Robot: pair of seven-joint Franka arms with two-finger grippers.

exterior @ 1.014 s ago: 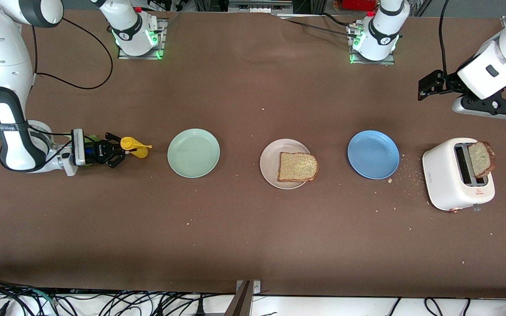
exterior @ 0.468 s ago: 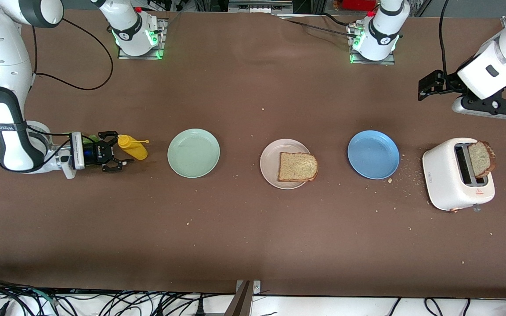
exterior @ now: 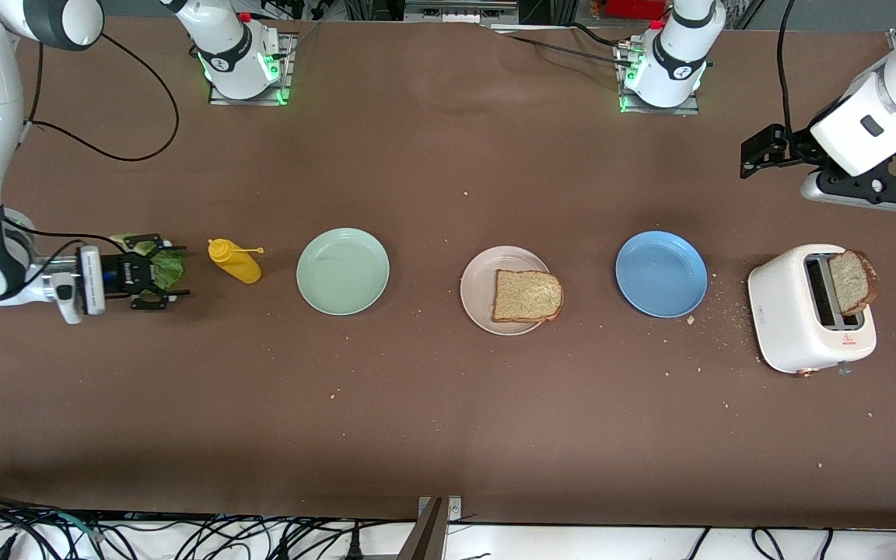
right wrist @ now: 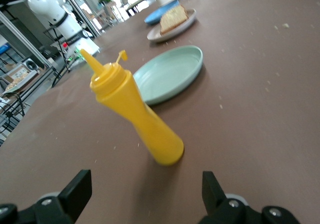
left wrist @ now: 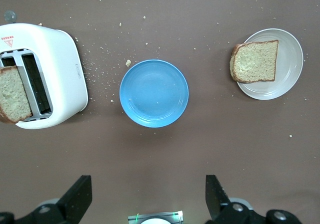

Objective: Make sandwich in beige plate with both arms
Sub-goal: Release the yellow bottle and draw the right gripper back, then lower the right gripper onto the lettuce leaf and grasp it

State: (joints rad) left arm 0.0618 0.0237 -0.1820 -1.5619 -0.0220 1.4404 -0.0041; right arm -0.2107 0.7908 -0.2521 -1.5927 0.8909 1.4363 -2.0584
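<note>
The beige plate point(exterior: 479, 284) sits mid-table with one slice of brown bread point(exterior: 527, 295) on it; both show in the left wrist view point(left wrist: 292, 63) point(left wrist: 255, 61) and far off in the right wrist view point(right wrist: 165, 33). A second slice point(exterior: 852, 280) stands in the white toaster point(exterior: 798, 311). A green lettuce leaf point(exterior: 172, 263) lies at the right arm's end of the table. My right gripper point(exterior: 162, 272) is open and empty, low over the leaf. My left gripper point(exterior: 755, 152) is open and empty, up in the air near the toaster, and the arm waits.
A yellow squeeze bottle point(exterior: 234, 261) stands between the lettuce and a mint-green plate point(exterior: 343, 271), close in front of the right gripper point(right wrist: 145, 196) in its wrist view point(right wrist: 135, 116). A blue plate point(exterior: 661, 273) lies between the beige plate and the toaster. Crumbs lie around the toaster.
My right gripper opened off the yellow bottle and drew back toward the right arm's end of the table, uncovering the lettuce. The bottle stays standing. The left arm has not moved.
</note>
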